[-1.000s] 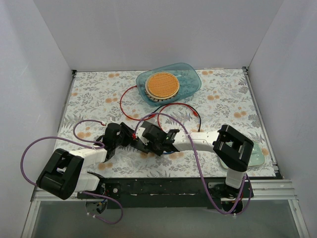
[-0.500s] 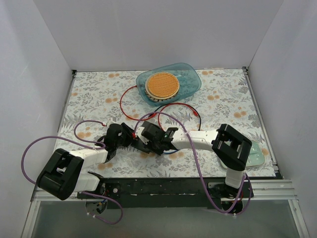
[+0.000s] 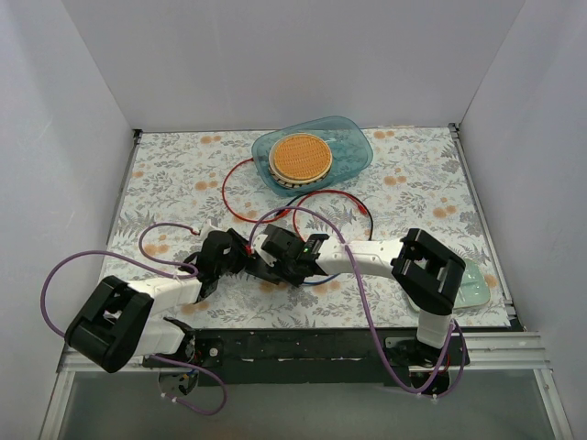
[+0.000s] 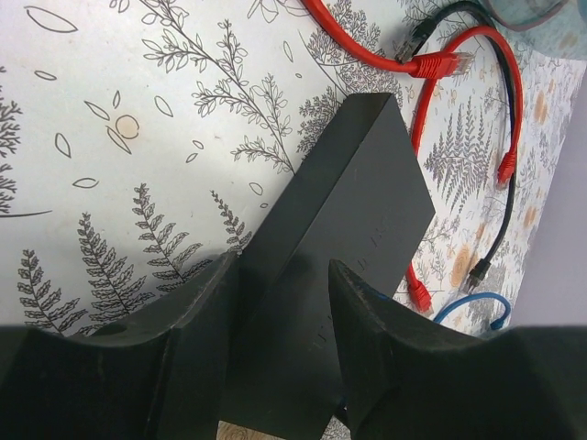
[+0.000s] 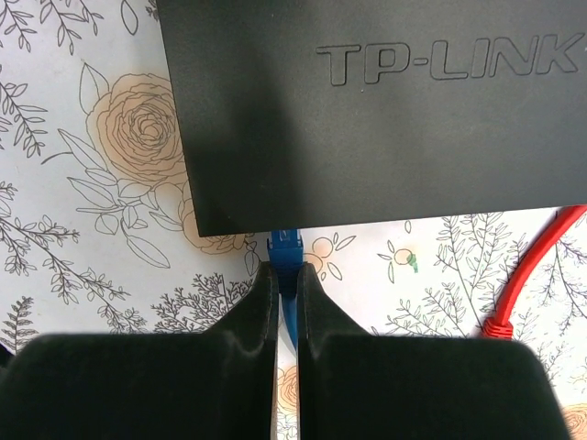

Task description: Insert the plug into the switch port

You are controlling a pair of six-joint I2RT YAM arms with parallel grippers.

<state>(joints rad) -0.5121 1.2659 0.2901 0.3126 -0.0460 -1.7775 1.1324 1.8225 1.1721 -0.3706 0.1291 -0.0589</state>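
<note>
The switch [image 5: 367,110] is a flat black box marked TP-LINK; it also shows in the left wrist view [image 4: 339,211] and, mostly hidden between the grippers, in the top view [image 3: 260,262]. My left gripper [image 4: 282,266] is shut on the switch, one finger on each side, at the table's front middle [image 3: 240,259]. My right gripper [image 5: 286,270] is shut on the blue plug [image 5: 285,246]. The plug's tip meets the switch's near edge; the port itself is hidden. In the top view the right gripper [image 3: 275,266] faces left, against the switch.
A teal tray [image 3: 353,151] with a round orange disc [image 3: 301,158] stands at the back. Red cables [image 3: 240,202] with loose plugs [image 4: 440,64], a black cable [image 4: 500,229] and a blue cable loop [image 4: 468,307] lie around the switch. A pale green pad [image 3: 475,282] lies front right.
My left gripper has shifted slightly right and forward with the switch. My right gripper has moved a little left, toward the switch, with the blue plug.
</note>
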